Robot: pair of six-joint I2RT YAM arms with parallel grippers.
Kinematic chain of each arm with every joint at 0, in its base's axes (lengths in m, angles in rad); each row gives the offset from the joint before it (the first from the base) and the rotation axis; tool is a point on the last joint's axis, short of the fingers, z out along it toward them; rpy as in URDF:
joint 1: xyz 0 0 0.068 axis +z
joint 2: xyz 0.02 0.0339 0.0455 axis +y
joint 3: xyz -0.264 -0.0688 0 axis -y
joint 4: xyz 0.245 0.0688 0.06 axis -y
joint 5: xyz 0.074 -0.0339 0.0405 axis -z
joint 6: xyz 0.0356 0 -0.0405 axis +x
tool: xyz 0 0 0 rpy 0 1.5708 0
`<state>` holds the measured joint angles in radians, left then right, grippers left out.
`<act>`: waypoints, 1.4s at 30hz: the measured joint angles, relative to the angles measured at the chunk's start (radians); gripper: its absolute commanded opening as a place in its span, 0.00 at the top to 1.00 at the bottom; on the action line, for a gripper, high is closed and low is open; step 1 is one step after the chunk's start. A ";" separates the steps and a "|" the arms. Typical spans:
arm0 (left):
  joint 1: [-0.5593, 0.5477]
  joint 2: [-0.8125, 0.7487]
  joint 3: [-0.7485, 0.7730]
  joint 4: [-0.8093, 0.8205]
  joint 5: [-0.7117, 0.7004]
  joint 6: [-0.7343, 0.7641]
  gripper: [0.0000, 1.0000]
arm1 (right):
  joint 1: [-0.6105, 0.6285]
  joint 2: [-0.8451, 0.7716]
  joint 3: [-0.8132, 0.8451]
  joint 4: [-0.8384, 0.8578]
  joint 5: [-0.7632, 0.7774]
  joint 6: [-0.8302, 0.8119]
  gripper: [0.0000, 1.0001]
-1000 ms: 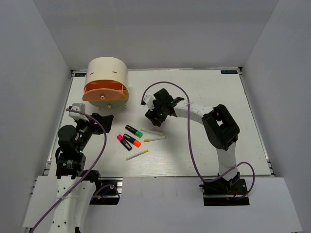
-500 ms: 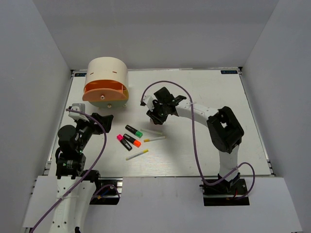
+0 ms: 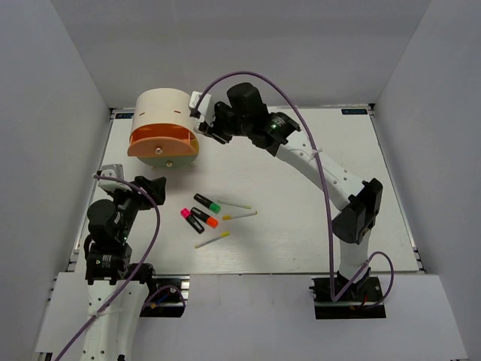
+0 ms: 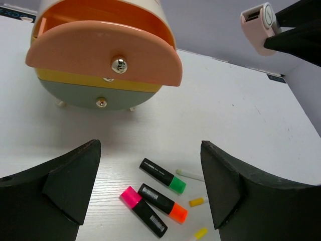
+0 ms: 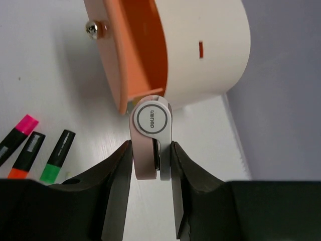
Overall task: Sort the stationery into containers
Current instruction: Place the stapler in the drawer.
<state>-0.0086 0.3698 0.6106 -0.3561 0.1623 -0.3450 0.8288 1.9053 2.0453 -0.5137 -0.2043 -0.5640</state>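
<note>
Right gripper [image 5: 150, 150] is clenched on the pinkish-white mini stapler [image 5: 150, 123], holding it raised off the table [image 3: 316, 226]. A second ago it hung over mid-table with wider jaws. Now it has swung toward 11 o'clock and sits at the 2 o'clock side of the cream organiser [image 3: 167, 109], whose orange top drawer [image 5: 143, 55] stands pulled out. Left gripper [image 4: 150, 165] is spread wide and holds nothing, at the table's 8 o'clock, barely shifted. The green highlighter [image 3: 207, 203], orange highlighter [image 3: 204, 218], pink highlighter [image 3: 191, 219] and three thin sticks [image 3: 238, 216] lie unmoved at the organiser's 5 o'clock.
</note>
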 measured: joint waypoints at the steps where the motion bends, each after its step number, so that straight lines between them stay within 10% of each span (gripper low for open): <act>1: 0.000 -0.004 0.000 -0.003 -0.013 -0.001 0.10 | 0.013 0.005 0.019 0.007 0.006 -0.013 0.90; 30: 0.011 -0.009 0.000 -0.019 -0.063 -0.004 0.10 | 0.117 0.183 -0.025 0.423 0.081 -0.109 0.90; 42: 0.011 -0.006 0.000 -0.018 -0.061 -0.004 0.10 | 0.127 0.229 -0.004 0.498 0.104 -0.108 0.54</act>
<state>0.0029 0.3637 0.6106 -0.3744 0.1013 -0.3492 0.9554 2.1342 2.0415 -0.0158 -0.1001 -0.6716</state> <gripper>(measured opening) 0.899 0.413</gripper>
